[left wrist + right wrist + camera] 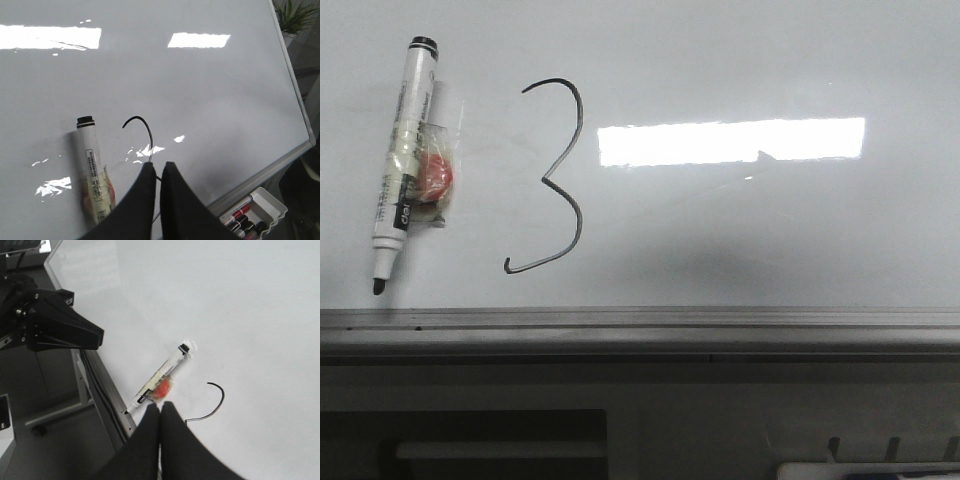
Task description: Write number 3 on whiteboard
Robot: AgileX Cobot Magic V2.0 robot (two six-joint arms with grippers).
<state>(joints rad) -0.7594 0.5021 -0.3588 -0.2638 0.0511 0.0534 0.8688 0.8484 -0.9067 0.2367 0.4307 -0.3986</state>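
The number 3 (581,215) is drawn in thin black line on the whiteboard (770,230), left of centre. A white marker pen (405,150) with a red lump taped to it lies flat on the board to the left of the digit, tip toward the rail, with nothing gripping it. Neither gripper appears in the front view. My left gripper (159,167) hovers above the board over the digit's stroke (148,131), shut and empty, with the pen (90,155) beside it. My right gripper (160,406) is shut and empty too, above the pen (165,375) and the digit's curve (220,400).
A grey metal rail (720,325) runs along the board's near edge. A white tray (260,210) holding several spare markers sits below that edge. The left arm's black body (55,325) shows off the board's side. A potted plant (295,15) stands beyond the far corner.
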